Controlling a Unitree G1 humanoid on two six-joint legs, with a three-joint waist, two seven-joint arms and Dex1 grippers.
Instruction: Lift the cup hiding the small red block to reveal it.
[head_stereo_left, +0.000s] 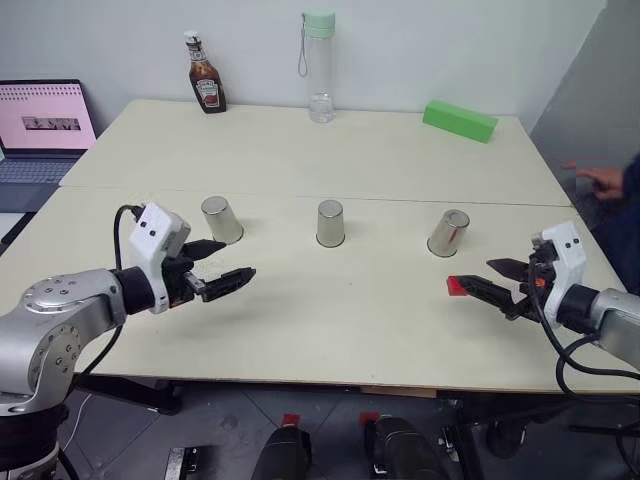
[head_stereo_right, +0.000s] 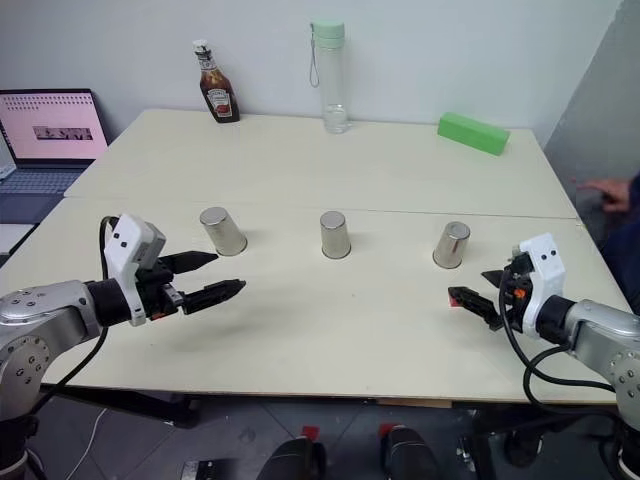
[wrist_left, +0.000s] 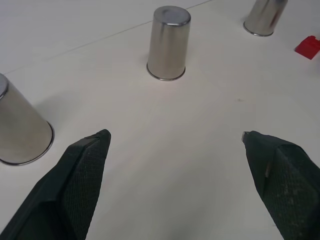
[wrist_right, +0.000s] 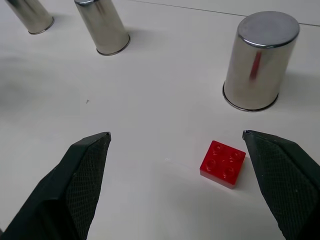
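Tools both spread wide, neither holding or touching anything. I see the left tool (head_stereo_left: 220, 270) hovering over the tabletop (head_stereo_left: 300, 160) just in front of the left cup (head_stereo_left: 222, 219); its fingers (wrist_left: 82, 170) frame bare tabletop in the left wrist view. Right tool (head_stereo_left: 495, 285) hangs near the right edge, fingers (wrist_right: 85, 170) apart with the small red block (wrist_right: 223, 163) lying between them on the tabletop, untouched.

Block is out in the open, studs up, just in front of the right cup (wrist_right: 261, 60). All three cups stand upside down in a row: left, middle cup (head_stereo_left: 331, 222), right. Right one looks slightly tilted from the head camera; I can't tell if that's real.

Back of the tabletop: brown sauce bottle (head_stereo_left: 205, 77) with a label I can't read, clear water bottle (head_stereo_left: 320, 65) with a green cap, long green block (head_stereo_left: 459, 120). Laptop (head_stereo_left: 42, 125) at far left has its screen lit, text too small to read. Person's hand (head_stereo_left: 600, 178) at the right edge
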